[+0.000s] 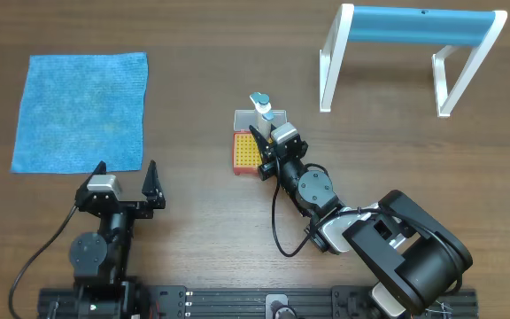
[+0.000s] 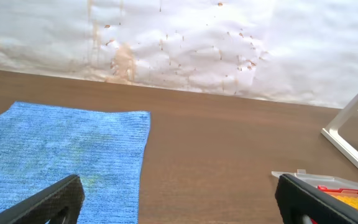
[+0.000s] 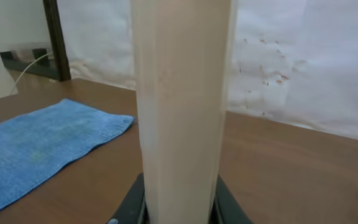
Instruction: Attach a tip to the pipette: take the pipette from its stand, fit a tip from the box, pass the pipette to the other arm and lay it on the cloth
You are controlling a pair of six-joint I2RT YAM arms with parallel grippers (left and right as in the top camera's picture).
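Currently the right gripper (image 1: 271, 142) is clamped on the pipette (image 3: 182, 112), long axis upright, roughly over the tip box (image 1: 244, 152). The left gripper (image 1: 127, 182) has fingers apart, parked beside the cloth (image 1: 80, 111), well apart from the box.

The black left arm (image 1: 96, 250) sits folded low with its two-finger left gripper (image 1: 127, 182) spread wide, while the black right arm (image 1: 401, 252) stretches forward, its right gripper (image 1: 268, 143) clamped on an upright white plastic pipette (image 3: 182, 93) between its fingers.

The cloth (image 1: 80, 111) lies left, stand (image 1: 414, 25) back right, tip box (image 1: 244, 152) between, seemingly under pipette (image 1: 260, 100).
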